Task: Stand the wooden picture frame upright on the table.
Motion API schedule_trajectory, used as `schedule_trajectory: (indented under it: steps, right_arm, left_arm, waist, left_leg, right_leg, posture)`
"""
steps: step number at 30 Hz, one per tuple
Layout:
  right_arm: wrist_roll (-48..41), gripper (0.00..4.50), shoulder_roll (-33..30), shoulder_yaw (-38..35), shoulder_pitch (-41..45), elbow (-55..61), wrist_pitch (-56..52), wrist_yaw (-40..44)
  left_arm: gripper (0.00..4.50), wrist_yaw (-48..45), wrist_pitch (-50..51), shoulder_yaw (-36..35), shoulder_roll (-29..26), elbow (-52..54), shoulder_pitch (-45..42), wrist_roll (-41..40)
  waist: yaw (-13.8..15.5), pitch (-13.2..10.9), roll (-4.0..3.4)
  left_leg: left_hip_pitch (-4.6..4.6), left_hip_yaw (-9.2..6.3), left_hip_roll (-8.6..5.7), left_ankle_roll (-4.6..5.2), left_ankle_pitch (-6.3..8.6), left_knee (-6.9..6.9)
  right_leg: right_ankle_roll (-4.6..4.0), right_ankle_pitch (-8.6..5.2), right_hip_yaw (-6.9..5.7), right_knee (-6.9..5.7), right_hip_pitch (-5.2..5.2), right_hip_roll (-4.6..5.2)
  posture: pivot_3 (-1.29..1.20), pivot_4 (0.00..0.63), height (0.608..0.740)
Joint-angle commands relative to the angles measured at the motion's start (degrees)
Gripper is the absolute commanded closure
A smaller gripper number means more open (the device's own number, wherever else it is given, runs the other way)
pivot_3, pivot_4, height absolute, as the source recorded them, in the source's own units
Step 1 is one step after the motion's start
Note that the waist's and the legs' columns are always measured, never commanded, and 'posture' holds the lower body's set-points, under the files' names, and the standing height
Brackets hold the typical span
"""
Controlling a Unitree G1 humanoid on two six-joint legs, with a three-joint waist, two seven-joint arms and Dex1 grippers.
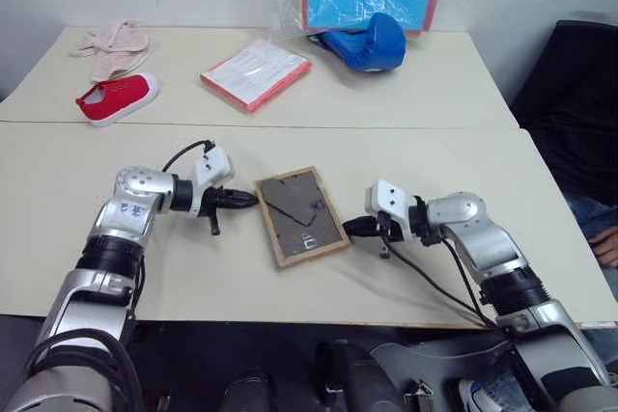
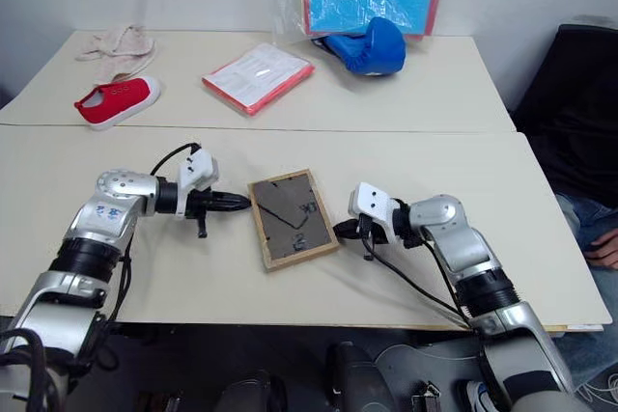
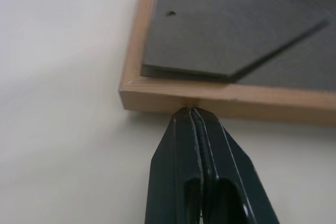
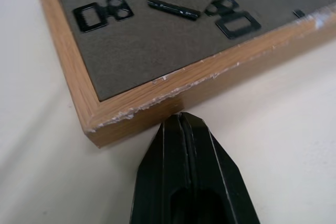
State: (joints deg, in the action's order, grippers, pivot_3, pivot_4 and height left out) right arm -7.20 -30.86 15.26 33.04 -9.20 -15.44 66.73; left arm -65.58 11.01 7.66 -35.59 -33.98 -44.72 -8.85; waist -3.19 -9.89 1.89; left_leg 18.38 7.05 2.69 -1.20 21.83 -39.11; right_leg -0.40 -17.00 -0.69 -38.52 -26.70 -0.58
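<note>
The wooden picture frame (image 1: 300,216) lies flat on the near part of the table (image 1: 463,180), with its grey-brown back panel facing up and the fold-out stand (image 3: 231,30) lying almost flat against that panel, so it cannot yet support itself. The left gripper (image 1: 253,199) has its two black fingers pressed together, holding nothing, and its tip sits against the outer side of one long wooden edge. The right gripper (image 1: 350,228) is also pressed together and empty, with its tip at the opposite long edge, near a corner; from the right wrist view it seems to touch the wood, but I cannot be sure of real contact. Probably the two closed tips are placed on opposite sides so that they can push the frame and turn it straight while it stays flat on the table. The red-edged booklet (image 1: 255,72) and the red shoe (image 1: 116,98) lie well apart on the far table, not in the way
</note>
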Motion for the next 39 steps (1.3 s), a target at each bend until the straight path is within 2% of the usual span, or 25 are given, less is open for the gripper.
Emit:
schedule_trajectory:
  steps: [1,4,5,6,8,11,13,15,17,19,23,31,34,39]
  right_arm:
    - [-0.64,4.50,-0.84,-1.83,-0.23,3.64,-1.16,-1.56]
    - [-0.06,4.50,-2.32,-1.88,-0.20,3.33,-0.47,-1.14]
    - [0.06,4.50,-3.00,-1.92,-0.04,3.22,0.02,-0.76]
    - [0.48,4.50,-3.73,-1.77,0.19,3.09,1.02,-0.42]
    - [1.28,4.50,-4.94,-1.03,0.31,3.48,3.14,0.38]
    - [2.52,4.50,-6.30,0.25,-0.06,4.59,6.30,1.48]
    - [3.90,4.50,-6.70,1.08,-0.21,4.97,8.82,1.65]
    - [5.19,4.50,-6.46,1.85,-0.30,5.12,10.37,1.30]
    - [6.49,4.50,-5.30,2.83,-0.37,5.09,11.18,0.06]
    - [7.85,4.50,-4.42,3.57,-0.26,4.71,11.99,-1.02]
    - [10.24,4.50,-2.82,5.06,0.15,3.66,13.14,-2.65]
    - [10.46,4.50,-1.12,5.61,-0.49,4.72,12.40,-2.56]
    - [10.25,4.50,-1.66,5.29,-1.14,5.21,12.56,-2.43]
    - [7.42,4.50,-2.42,2.48,-2.91,7.34,11.98,-2.33]
  left_arm:
    - [4.45,-0.97,0.55,-0.80,-0.12,0.29,-0.54,-0.02]
    - [4.45,-3.97,4.68,-0.37,-2.58,1.38,0.85,0.01]
    - [4.09,-6.31,10.47,-0.05,-4.46,2.42,1.29,-0.83]
    - [3.99,-9.24,17.37,0.58,-6.69,4.03,1.92,-2.02]
    - [3.43,-14.14,31.36,1.84,-10.41,8.09,3.28,-5.33]
    - [2.63,-15.48,50.27,0.99,-12.66,14.23,4.49,-12.34]
    - [2.05,-13.58,60.82,-0.17,-12.31,17.98,5.46,-16.21]
    - [1.60,-9.95,66.59,-0.99,-10.65,20.61,6.66,-17.42]
    - [1.13,-2.18,72.77,-4.38,-4.84,18.04,6.14,-16.49]
    - [0.59,2.37,76.47,-6.63,-1.26,18.98,6.70,-16.85]
    - [0.59,9.47,81.32,-8.57,4.82,23.24,8.34,-17.71]
    - [0.59,19.52,81.49,-12.66,14.41,22.83,8.43,-19.31]
    - [1.10,20.58,81.49,-16.24,16.11,23.37,7.00,-21.43]
    - [2.47,20.94,81.49,-18.73,13.93,23.29,6.12,-25.58]
  waist:
    - [-0.21,0.00,0.00]
    - [-0.23,0.00,0.00]
    - [-0.27,0.00,0.00]
    - [-0.29,0.00,0.00]
    - [-0.46,0.00,0.00]
    - [-0.18,0.00,0.00]
    - [0.05,0.00,0.00]
    - [0.27,0.00,0.00]
    - [0.40,0.00,0.00]
    - [0.54,0.03,0.02]
    - [0.93,0.19,-0.08]
    - [1.87,0.74,-0.41]
    - [1.94,0.76,-0.41]
    - [1.54,0.72,-0.34]
  left_leg:
    - [-0.03,0.02,0.00,-0.01,0.00,0.00]
    - [-0.06,0.02,0.00,-0.05,-0.02,0.00]
    - [-0.05,0.02,0.00,-0.05,-0.02,0.00]
    - [-0.05,0.02,0.00,-0.05,-0.02,0.00]
    - [-0.05,0.01,0.00,-0.05,-0.02,0.00]
    - [-0.04,-0.03,-0.02,-0.04,-0.02,0.01]
    - [-0.05,-0.06,-0.04,-0.03,-0.01,0.00]
    - [-0.03,-0.12,-0.05,-0.01,0.00,-0.01]
    - [0.00,-0.14,-0.06,0.02,0.02,-0.01]
    - [-0.02,-0.16,-0.07,0.02,0.02,-0.07]
    - [-0.14,-0.16,-0.14,0.01,0.01,-0.07]
    - [-0.25,-0.28,-0.24,0.03,0.02,-0.07]
    - [-0.24,-0.42,-0.33,0.06,0.01,-0.07]
    - [-0.13,-0.43,-0.32,0.04,0.00,-0.07]
  right_leg:
    - [-0.01,0.00,0.01,-0.03,0.00,0.00]
    - [-0.03,-0.02,0.01,-0.08,0.00,0.00]
    - [-0.04,-0.02,0.01,-0.08,0.00,0.00]
    - [-0.05,-0.03,0.01,-0.08,0.00,0.00]
    - [-0.07,-0.04,0.00,-0.09,-0.01,-0.01]
    - [-0.11,-0.07,0.00,-0.10,-0.01,0.00]
    - [-0.11,-0.07,0.01,-0.10,0.01,0.01]
    - [-0.11,-0.07,-0.01,-0.08,0.03,0.02]
    - [-0.10,-0.07,-0.01,-0.05,0.03,0.03]
    - [-0.10,-0.07,-0.03,-0.08,0.06,0.05]
    - [-0.10,-0.07,-0.02,-0.14,0.17,0.11]
    - [-0.08,-0.07,-0.01,-0.06,0.37,0.19]
    - [-0.04,-0.07,0.01,-0.03,0.43,0.23]
    - [-0.02,-0.07,0.00,-0.05,0.32,0.21]
  posture:
    - [0.00,0.150,0.740]
    - [0.00,0.150,0.740]
    - [0.00,0.150,0.740]
    - [0.00,0.150,0.740]
    - [0.00,0.150,0.740]
    - [0.00,0.150,0.740]
    - [0.00,0.150,0.740]
    - [0.00,0.150,0.740]
    - [0.00,0.150,0.740]
    - [0.00,0.150,0.740]
    - [0.00,0.150,0.740]
    - [0.00,0.150,0.740]
    - [0.00,0.150,0.740]
    - [0.00,0.150,0.740]
